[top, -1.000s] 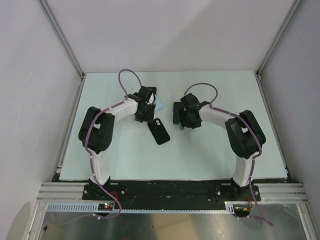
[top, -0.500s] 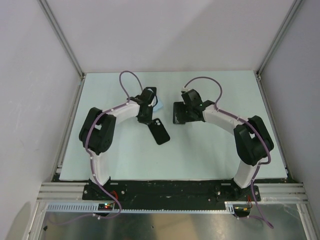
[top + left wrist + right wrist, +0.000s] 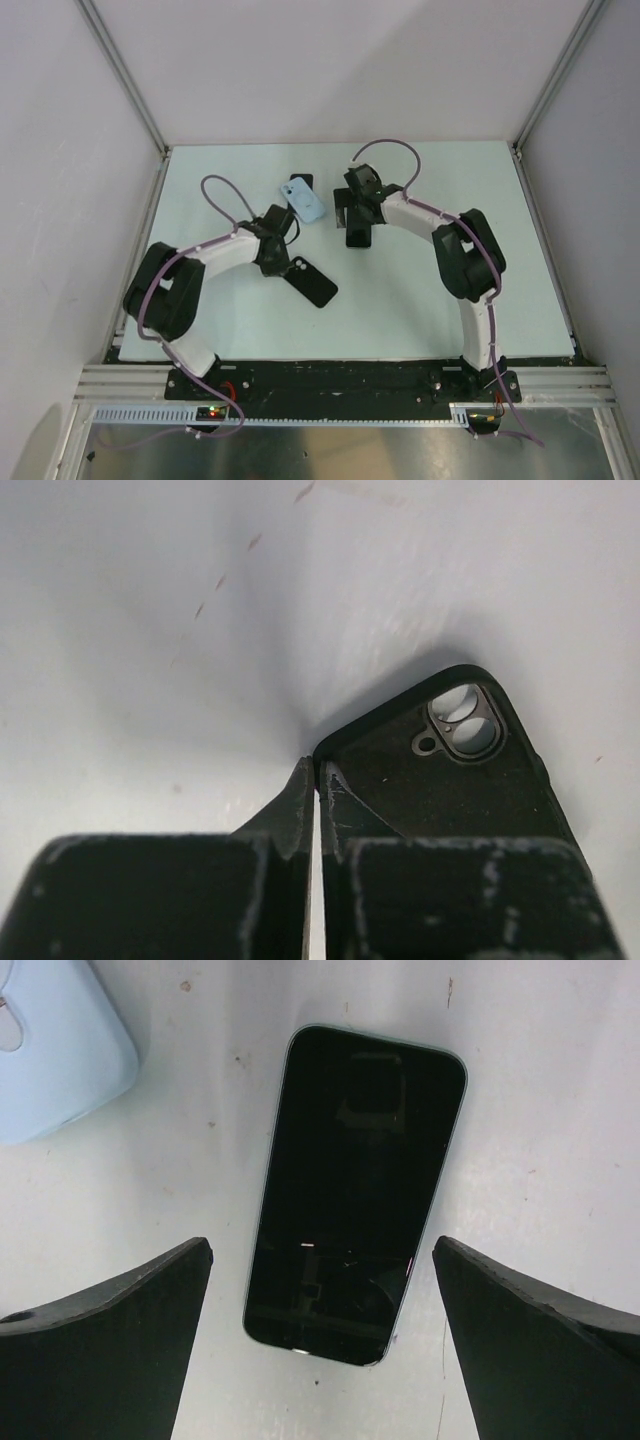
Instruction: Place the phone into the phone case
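Observation:
The phone lies screen up on the table, black and glossy, in the right wrist view. My right gripper hovers over its near end, open, with one finger on each side and neither touching it. From above, the phone shows just below the right gripper. The black phone case lies back up with its camera cutout showing. My left gripper is shut, its tips pinching the case's corner rim. In the top view the case lies right of the left gripper.
A light blue phone case lies at the back middle of the white table, also seen in the right wrist view. A small dark object peeks out behind it. Grey walls enclose the table.
The left gripper closed on the black case's corner and drew toward the front, turning the case. The right gripper opened wide and moved toward the back over the phone. The blue case is now uncovered.

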Robot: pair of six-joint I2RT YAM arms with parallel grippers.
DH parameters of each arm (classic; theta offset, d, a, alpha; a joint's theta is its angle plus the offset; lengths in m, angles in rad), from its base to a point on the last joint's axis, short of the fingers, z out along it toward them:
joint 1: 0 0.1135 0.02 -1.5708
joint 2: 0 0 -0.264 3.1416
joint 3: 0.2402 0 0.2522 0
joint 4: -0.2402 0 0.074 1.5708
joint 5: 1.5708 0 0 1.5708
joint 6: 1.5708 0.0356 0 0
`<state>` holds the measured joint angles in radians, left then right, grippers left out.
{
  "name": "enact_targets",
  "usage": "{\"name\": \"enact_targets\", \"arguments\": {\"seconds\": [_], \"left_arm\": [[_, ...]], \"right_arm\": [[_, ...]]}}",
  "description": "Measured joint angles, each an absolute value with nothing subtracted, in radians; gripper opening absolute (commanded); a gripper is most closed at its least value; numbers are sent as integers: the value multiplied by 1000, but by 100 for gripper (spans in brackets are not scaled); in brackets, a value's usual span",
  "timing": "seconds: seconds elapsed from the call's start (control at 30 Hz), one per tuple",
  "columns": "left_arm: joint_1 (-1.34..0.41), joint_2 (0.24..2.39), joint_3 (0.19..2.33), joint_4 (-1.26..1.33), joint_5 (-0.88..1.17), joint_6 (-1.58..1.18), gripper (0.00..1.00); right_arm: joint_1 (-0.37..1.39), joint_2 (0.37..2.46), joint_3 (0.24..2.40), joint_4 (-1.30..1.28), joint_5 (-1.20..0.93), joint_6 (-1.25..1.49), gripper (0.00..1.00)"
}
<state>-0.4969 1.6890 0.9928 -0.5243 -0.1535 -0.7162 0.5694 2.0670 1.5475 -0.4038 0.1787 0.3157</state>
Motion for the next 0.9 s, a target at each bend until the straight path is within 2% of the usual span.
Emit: {"name": "enact_targets", "arguments": {"seconds": [0.23,0.6,0.77,0.9], "left_arm": [[-509,1562,895,-572,-142,-842,10],[-526,1427,845,-562,-123,-947,51],[-526,1390,845,-559,-123,-938,60],[-515,1358,845,-557,-122,-906,64]], "right_arm": [[567,2117,1590,-425,191,321,99],[564,2163,1619,-464,206,342,99],[562,2170,1627,-473,205,347,91],[564,2170,1627,-479,205,345,78]]}}
